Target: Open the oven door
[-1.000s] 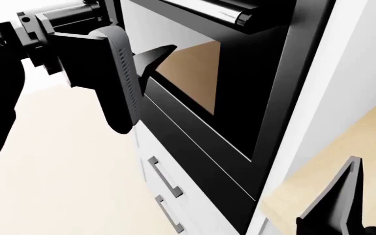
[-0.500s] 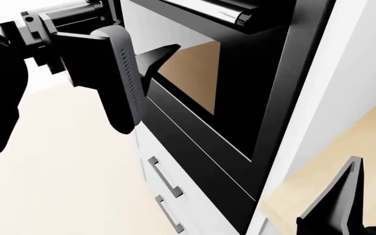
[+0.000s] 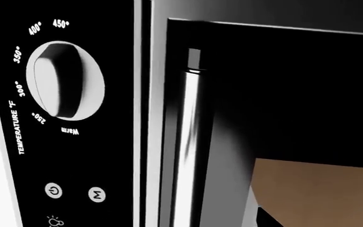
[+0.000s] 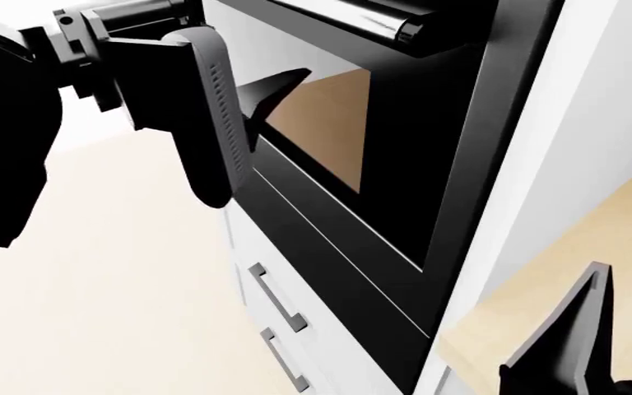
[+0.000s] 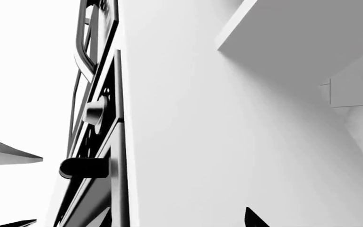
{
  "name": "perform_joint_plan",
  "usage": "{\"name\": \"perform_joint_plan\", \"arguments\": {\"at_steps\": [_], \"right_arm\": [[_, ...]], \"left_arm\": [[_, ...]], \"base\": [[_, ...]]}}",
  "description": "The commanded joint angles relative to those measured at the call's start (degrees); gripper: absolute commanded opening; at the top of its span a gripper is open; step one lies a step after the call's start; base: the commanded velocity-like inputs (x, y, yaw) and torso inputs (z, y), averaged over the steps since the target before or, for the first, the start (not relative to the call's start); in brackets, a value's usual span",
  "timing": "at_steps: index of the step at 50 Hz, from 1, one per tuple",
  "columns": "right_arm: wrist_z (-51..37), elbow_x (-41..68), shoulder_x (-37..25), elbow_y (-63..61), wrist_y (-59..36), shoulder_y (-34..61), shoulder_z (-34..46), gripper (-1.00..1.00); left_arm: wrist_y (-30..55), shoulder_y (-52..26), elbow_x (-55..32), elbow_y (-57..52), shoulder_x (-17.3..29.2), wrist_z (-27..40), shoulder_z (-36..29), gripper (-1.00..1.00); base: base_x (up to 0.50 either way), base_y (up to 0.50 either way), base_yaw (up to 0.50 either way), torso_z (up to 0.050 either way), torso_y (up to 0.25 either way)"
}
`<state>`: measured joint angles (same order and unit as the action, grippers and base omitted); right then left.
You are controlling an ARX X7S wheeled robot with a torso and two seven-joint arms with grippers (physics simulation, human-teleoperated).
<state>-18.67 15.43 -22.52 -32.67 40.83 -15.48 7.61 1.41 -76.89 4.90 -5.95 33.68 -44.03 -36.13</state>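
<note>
We see the oven door, glossy black with its glass window, filling the upper middle of the head view, closed against the white cabinet; its steel handle runs above the window. The left gripper hovers just in front of the door, fingers spread and empty. The right gripper sits low beside the wooden counter; we cannot tell its state. In the left wrist view, the temperature knob lies beside the handle.

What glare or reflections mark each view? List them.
Left wrist view: bright streak along the bar handle, sheen on the temperature knob. Head view: oven door glass mirrors a tan surface. Right wrist view: washed-out white at one side.
</note>
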Motion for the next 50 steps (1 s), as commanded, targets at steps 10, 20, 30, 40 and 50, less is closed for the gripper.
{"name": "perform_joint_plan", "arguments": {"at_steps": [10, 20, 30, 40, 50], "right_arm": [[0.1, -0.2, -0.1, 0.0, 0.7, -0.5, 0.3, 1.00], [0.0, -0.1, -0.2, 0.1, 0.7, -0.5, 0.3, 1.00], [-0.1, -0.1, -0.3, 0.1, 0.5, -0.3, 0.4, 1.00], [-0.2, -0.1, -0.3, 0.1, 0.7, -0.5, 0.4, 1.00], [-0.3, -0.1, -0.3, 0.2, 0.6, -0.3, 0.4, 1.00]], "left_arm": [[-6.8, -2.0, -1.2, 10.4, -3.7, 0.2, -1.3, 1.00], [-10.6, -3.9, -1.5, 16.3, -5.7, -0.5, -2.4, 1.00], [-13.6, -7.0, -1.8, 21.2, -7.4, -2.5, -3.5, 1.00], [-18.1, -8.8, -2.5, 27.3, -9.5, -3.4, -4.4, 1.00], [-20.9, -9.8, -2.4, 32.1, -11.1, -3.6, -5.2, 1.00]], "base": [[0.00, 0.00, 0.00, 0.000, 0.000], [0.00, 0.00, 0.00, 0.000, 0.000], [0.00, 0.00, 0.00, 0.000, 0.000], [0.00, 0.00, 0.00, 0.000, 0.000], [0.00, 0.00, 0.00, 0.000, 0.000]]}}
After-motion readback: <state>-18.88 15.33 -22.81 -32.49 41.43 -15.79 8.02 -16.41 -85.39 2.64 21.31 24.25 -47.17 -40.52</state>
